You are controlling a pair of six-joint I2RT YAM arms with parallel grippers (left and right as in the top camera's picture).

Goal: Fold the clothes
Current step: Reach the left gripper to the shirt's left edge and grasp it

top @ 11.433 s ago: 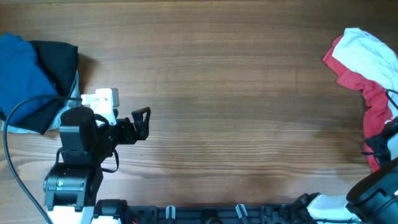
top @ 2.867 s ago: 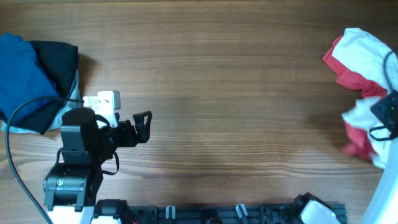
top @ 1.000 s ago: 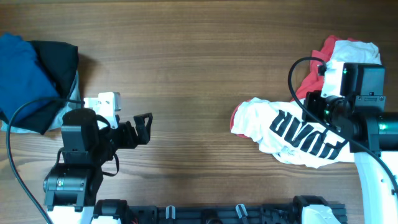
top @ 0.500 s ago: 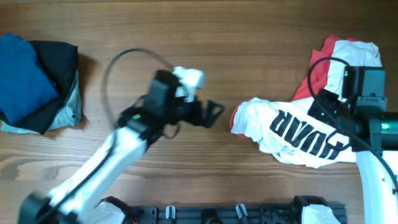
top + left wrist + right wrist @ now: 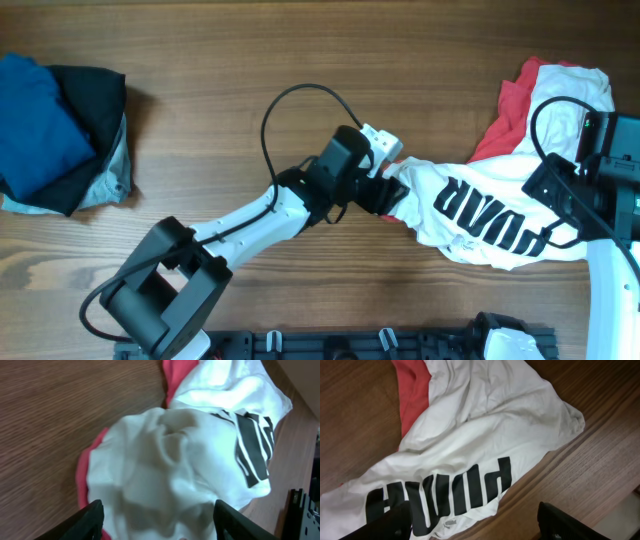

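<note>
Though left gripper [image 5: 159, 517] has reached the T-shirt [image 5: 165, 460], it and right gripper [image 5: 477, 521] gape empty.

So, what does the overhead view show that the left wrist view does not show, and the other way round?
Only the overhead view shows the pile of blue and black clothes at the table's left end, the right arm and the whole black lettering. Only the left wrist view shows, close up, the left fingers spread wide over the bunched edge of the white T-shirt, with the red garment peeking out under it. Both show the white T-shirt, the red garment and the wooden table.
</note>
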